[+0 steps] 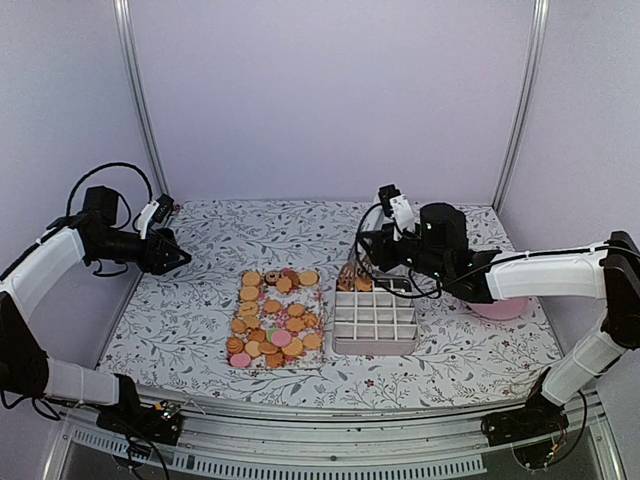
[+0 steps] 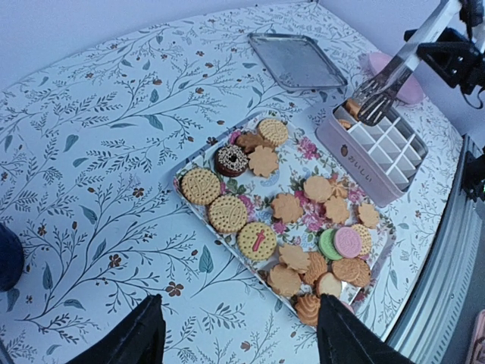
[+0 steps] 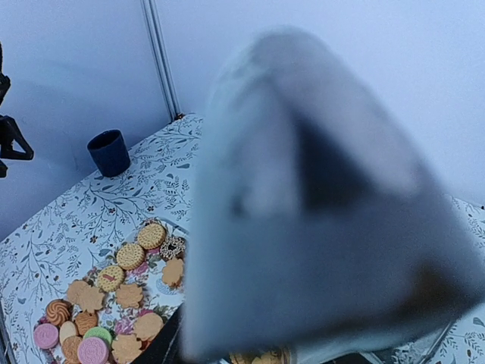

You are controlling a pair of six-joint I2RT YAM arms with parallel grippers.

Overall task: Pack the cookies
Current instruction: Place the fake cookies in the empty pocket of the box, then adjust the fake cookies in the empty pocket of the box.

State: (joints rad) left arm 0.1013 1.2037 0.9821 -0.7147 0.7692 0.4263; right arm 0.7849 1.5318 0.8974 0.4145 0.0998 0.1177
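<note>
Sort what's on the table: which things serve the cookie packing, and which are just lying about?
For the job: orange-tan, pink and green cookies; floral rectangular tray under them; pale pink divided box; metal tongs over it.
Lying about: flat silver metal tray; pink round plate; dark blue cup.

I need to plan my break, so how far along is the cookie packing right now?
Early. Done: a few orange cookies sit in one corner of the pale pink divided box. In hand: the right gripper holds metal tongs over that corner. Remaining: most other cookies still lie on the floral rectangular tray, most compartments are empty, and the left gripper hangs open.
</note>
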